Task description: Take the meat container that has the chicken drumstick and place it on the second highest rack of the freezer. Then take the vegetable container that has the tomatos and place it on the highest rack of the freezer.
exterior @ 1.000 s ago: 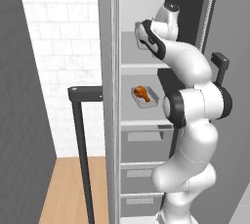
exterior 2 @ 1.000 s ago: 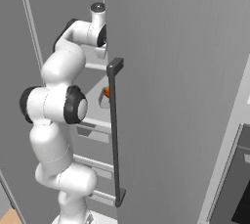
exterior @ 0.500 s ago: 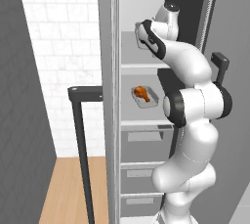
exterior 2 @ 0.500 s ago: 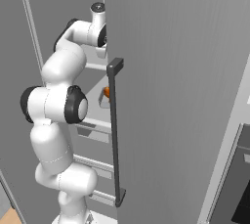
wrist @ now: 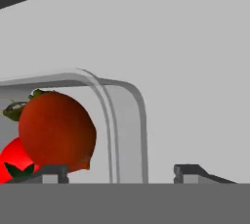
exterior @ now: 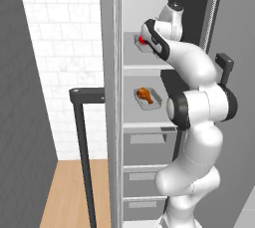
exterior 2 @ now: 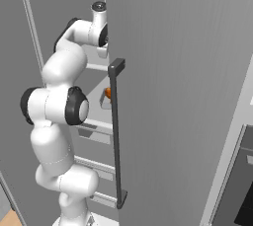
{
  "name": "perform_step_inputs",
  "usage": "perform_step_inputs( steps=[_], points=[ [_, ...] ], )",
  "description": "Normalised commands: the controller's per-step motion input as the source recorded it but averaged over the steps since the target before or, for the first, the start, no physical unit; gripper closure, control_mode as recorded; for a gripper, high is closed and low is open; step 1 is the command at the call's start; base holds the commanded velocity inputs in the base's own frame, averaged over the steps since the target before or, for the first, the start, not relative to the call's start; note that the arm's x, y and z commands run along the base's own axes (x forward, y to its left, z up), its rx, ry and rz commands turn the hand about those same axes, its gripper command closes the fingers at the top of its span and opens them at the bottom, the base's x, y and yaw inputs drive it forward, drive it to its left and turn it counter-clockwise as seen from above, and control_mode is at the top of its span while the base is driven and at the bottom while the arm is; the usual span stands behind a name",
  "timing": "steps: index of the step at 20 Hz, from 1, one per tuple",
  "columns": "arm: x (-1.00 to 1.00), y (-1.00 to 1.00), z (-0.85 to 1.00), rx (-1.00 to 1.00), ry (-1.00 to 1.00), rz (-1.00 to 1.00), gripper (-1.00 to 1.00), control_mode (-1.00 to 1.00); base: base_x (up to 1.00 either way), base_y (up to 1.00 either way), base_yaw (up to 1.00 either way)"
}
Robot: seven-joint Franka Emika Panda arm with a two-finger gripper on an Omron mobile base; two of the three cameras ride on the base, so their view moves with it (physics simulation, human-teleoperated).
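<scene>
The vegetable container [wrist: 124, 120] with the tomatos [wrist: 56, 130] rests on the highest rack [exterior: 144, 66] of the freezer [exterior: 110, 122]. In the hand view my gripper [wrist: 119, 174] is open, its fingertips [wrist: 49, 171] wide apart on either side of the container's rounded corner and clear of it. From the left base view the gripper [exterior: 147, 39] sits at that container [exterior: 138, 43], a red tomato [exterior: 142, 40] peeking out. Below, the meat container [exterior: 151, 98] with the chicken drumstick [exterior: 144, 93] lies on the second highest rack [exterior: 149, 125]. The drumstick [exterior 2: 107, 93] also peeks past the door edge.
The freezer door [exterior 2: 188, 96] stands open at my right with its long dark handle [exterior 2: 116, 136]. Another dark bar handle [exterior: 82, 142] stands left of the opening. Grey drawers [exterior: 144, 172] fill the lower freezer. A white tiled wall [exterior: 64, 48] is at the left.
In both base views the arm and the meat container stand where they were, but in the left one the vegetable container has gone from tilted up to flat on the rack; any move of the fingers is too small to see there.
</scene>
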Motion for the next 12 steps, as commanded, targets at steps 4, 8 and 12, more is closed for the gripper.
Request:
perform_step_inputs(
  steps=[4, 8, 12],
  points=[
    [-0.53, 0.0, 0.0, 0.0, -0.1, -0.02, -1.0, -1.0, 0.0, 0.0, 0.0],
    [-0.89, 0.0, 0.01, 0.0, -0.22, -0.01, -1.0, -1.0, 0.0, 0.0, 0.0],
    [-1.0, 0.04, 0.0, -0.01, -0.23, 0.0, -1.0, -1.0, 0.0, 0.0, 0.0]
  ],
)
